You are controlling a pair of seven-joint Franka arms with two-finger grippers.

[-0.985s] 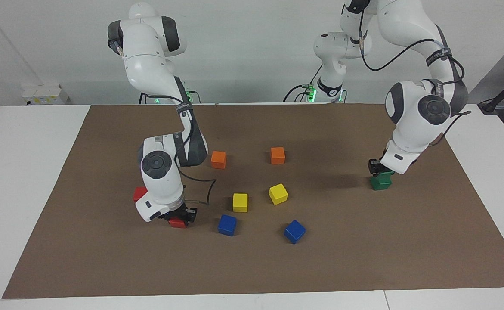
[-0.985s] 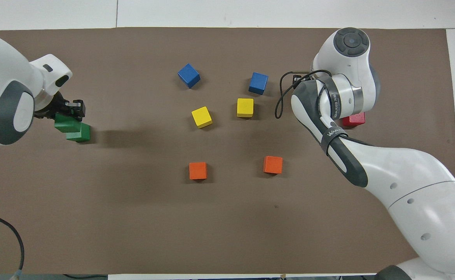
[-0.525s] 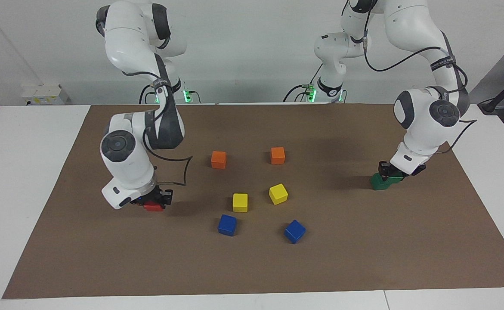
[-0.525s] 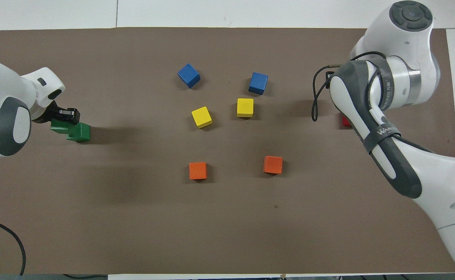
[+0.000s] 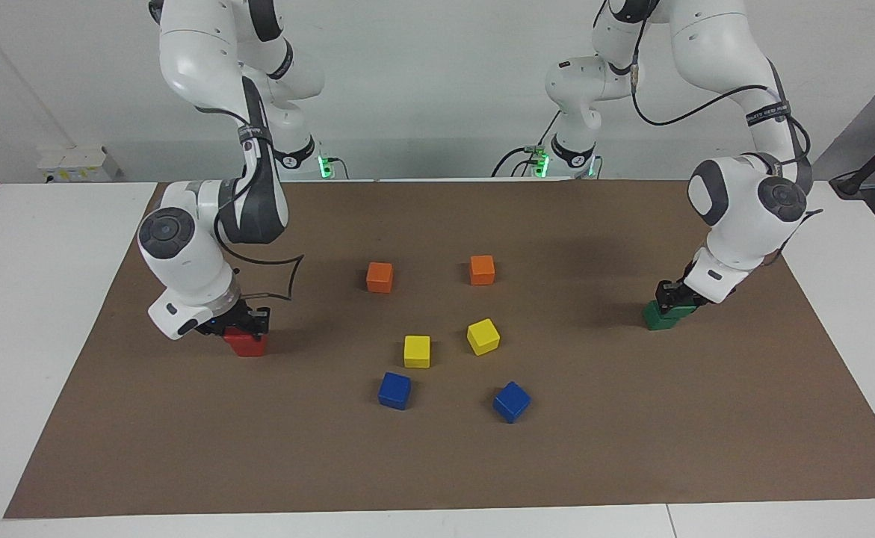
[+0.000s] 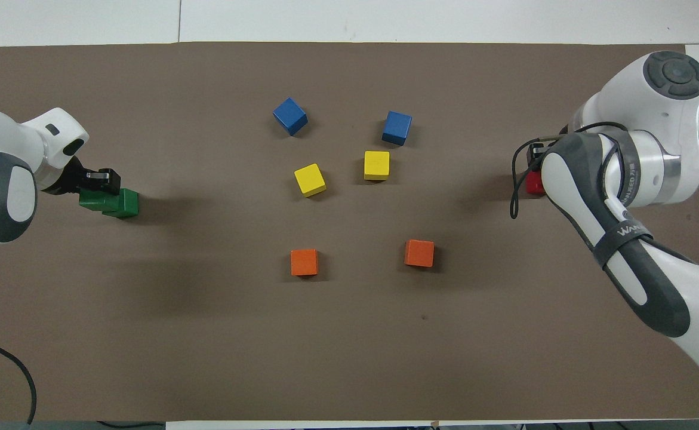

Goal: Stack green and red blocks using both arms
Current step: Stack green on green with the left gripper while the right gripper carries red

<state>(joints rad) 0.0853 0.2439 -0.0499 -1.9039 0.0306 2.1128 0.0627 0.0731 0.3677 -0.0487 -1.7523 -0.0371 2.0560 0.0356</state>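
Observation:
My right gripper (image 5: 241, 323) is shut on a red block (image 5: 245, 342) at the right arm's end of the mat, low over the spot where the second red block stood. The two reds read as one shape, so I cannot tell them apart; in the overhead view only a red sliver (image 6: 534, 183) shows beside the arm. My left gripper (image 5: 675, 293) is shut on a green block (image 5: 684, 304) that sits offset on top of the second green block (image 5: 657, 317). From overhead the held green block (image 6: 94, 200) overlaps the lower one (image 6: 127, 203).
Two orange cubes (image 5: 379, 277) (image 5: 482, 270), two yellow cubes (image 5: 417, 351) (image 5: 483, 336) and two blue cubes (image 5: 394, 390) (image 5: 511, 401) lie mid-mat between the arms. The brown mat (image 5: 437, 463) covers the white table.
The right gripper carried its red block toward the right arm's end and nearer the robots, onto the other red block's spot. The left gripper shifted its green block slightly and lowered it on the lower green.

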